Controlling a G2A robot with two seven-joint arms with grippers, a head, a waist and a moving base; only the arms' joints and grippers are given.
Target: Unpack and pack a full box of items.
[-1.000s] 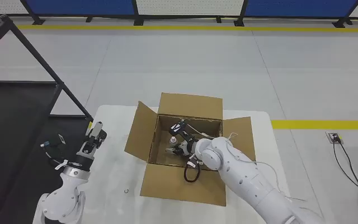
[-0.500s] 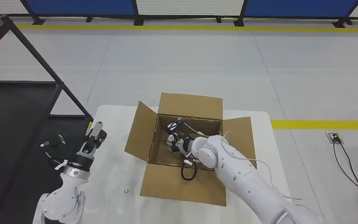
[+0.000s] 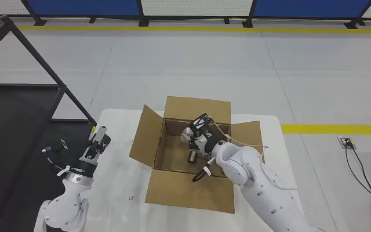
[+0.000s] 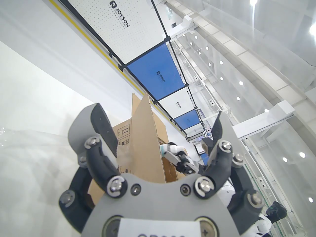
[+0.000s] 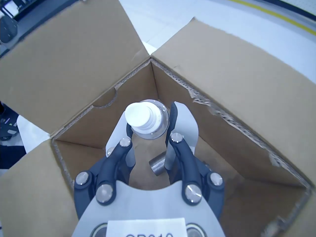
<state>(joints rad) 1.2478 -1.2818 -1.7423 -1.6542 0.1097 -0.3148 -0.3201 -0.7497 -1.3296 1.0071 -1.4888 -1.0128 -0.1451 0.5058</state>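
R pincer (image 5: 150, 121) clamps white-capped bottle (image 5: 138, 115) over open box (image 5: 222, 75); L pincer (image 4: 159, 113) agape.

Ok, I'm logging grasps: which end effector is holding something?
The right end effector, shut on the white-capped bottle over the box; the left end effector is open and empty.

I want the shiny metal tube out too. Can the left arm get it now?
Probably not. The left gripper sits outside the box, beyond its raised flap, while the metal tube lies deep on the box floor, beneath the right gripper holding the bottle.
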